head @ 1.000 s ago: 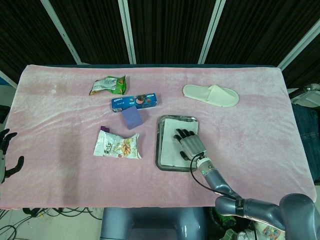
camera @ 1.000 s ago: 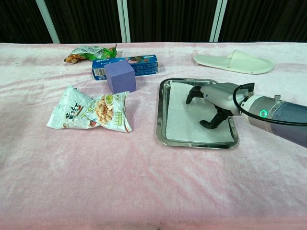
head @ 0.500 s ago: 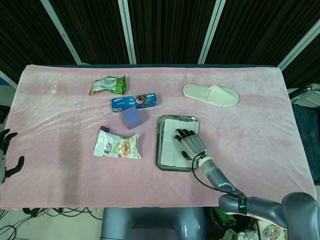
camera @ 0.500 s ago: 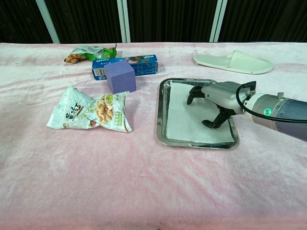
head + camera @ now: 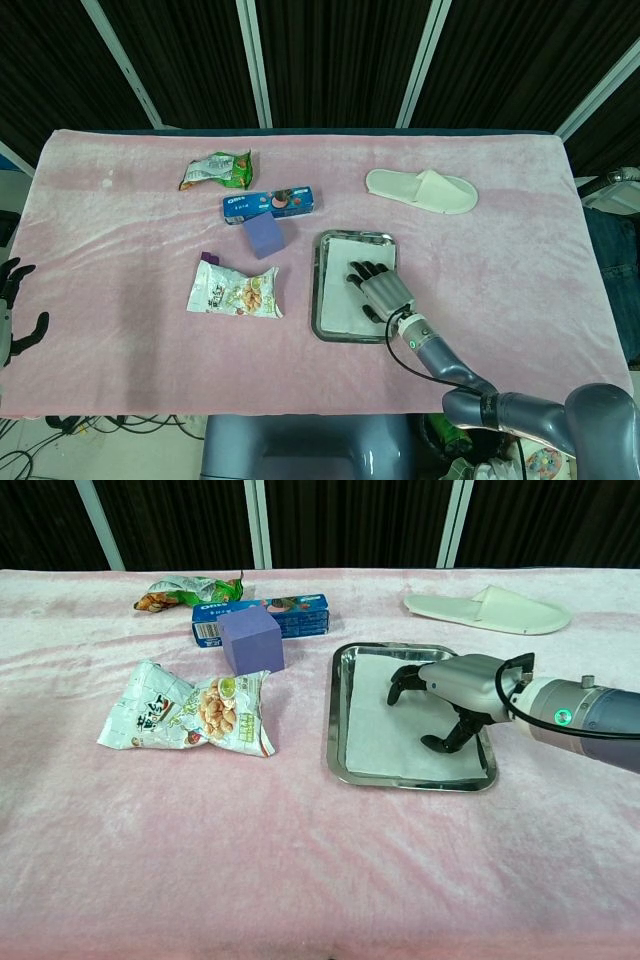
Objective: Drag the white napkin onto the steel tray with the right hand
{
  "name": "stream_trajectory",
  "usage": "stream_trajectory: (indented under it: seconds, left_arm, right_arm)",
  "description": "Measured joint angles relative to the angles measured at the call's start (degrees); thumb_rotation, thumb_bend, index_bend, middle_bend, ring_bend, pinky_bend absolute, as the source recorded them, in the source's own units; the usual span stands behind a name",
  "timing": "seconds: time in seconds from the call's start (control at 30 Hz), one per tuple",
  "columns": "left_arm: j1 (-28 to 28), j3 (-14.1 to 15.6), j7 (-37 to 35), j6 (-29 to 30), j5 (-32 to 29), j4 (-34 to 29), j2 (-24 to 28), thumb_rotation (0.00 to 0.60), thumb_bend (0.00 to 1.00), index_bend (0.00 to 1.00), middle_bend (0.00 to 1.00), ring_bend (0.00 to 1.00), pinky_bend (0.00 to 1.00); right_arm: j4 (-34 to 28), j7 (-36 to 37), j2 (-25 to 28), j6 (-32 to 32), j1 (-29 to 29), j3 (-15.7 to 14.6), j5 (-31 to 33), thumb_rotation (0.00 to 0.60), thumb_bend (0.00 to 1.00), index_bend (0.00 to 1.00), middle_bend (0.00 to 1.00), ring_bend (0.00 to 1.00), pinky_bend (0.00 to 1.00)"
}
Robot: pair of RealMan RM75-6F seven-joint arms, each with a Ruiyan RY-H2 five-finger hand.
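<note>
The white napkin (image 5: 338, 290) (image 5: 380, 725) lies flat inside the steel tray (image 5: 317, 295) (image 5: 333, 715), right of the table's centre. My right hand (image 5: 381, 290) (image 5: 462, 686) is over the tray's right half, fingers spread and arched. Its fingertips (image 5: 395, 692) rest on the napkin and it holds nothing. Part of the napkin is hidden under the hand. My left hand (image 5: 10, 308) hangs off the table's left edge with fingers apart, seen only in the head view.
A purple cube (image 5: 264, 237) (image 5: 251, 640) and a blue cookie box (image 5: 270, 204) (image 5: 290, 616) sit left of the tray. A snack bag (image 5: 237, 291) (image 5: 190, 710) lies further left, a green packet (image 5: 216, 170) behind. A white slipper (image 5: 420, 189) (image 5: 490, 610) lies beyond the tray.
My right hand has stayed almost where it was over the tray. The napkin has stayed in the tray. The left hand has not moved.
</note>
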Motion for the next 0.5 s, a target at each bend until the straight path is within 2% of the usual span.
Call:
stream_trajectory:
  seconds: [0.5]
  left_arm:
    - [0.2, -0.1, -0.4, 0.2, -0.1, 0.0, 0.3, 0.6, 0.37, 0.18, 0.08, 0.0, 0.01]
  right_arm:
    - [2.4, 3.3, -1.0, -2.2, 1.3, 0.0, -2.5, 0.6, 0.35, 0.25, 0.08, 0.11, 0.19]
